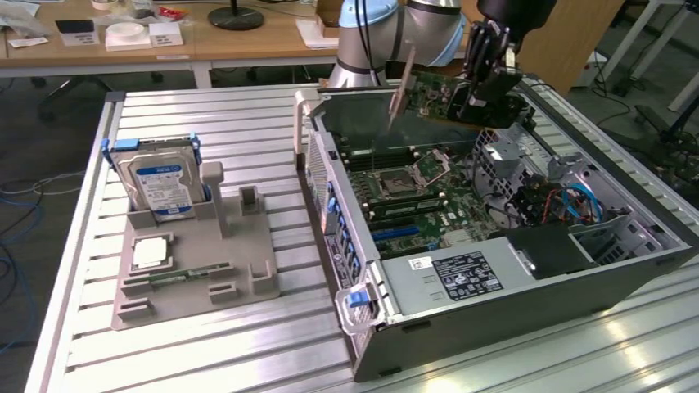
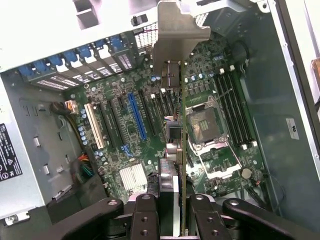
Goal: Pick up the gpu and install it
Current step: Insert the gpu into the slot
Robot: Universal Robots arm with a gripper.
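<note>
Exterior view: the tool [image 1: 489,82] hangs over the far end of the open computer case [image 1: 492,327]. The case lies on its side near the counter's [image 1: 218,360] edge on the exterior view's right.
Tool state: narrow, clamped on the gpu [image 1: 435,97].
Gpu place: in the air above the case rim, held on edge. Its metal bracket [image 1: 399,90] is on the exterior view's left end. The card is not seated in a slot.
Wrist view: the gpu [image 2: 183,150] shows edge-on between the fingers [image 2: 145,215] of the tool [image 2: 172,220]. It is over the motherboard [image 2: 125,150], between the long blue slot [image 2: 137,117] and the processor socket [image 2: 200,125].
Holder: a grey holder [image 1: 191,286] sits near the counter's edge on the exterior view's left. It carries the hard drive [image 1: 160,184] upright and a memory stick [image 1: 175,278] standing on its long edge.
</note>
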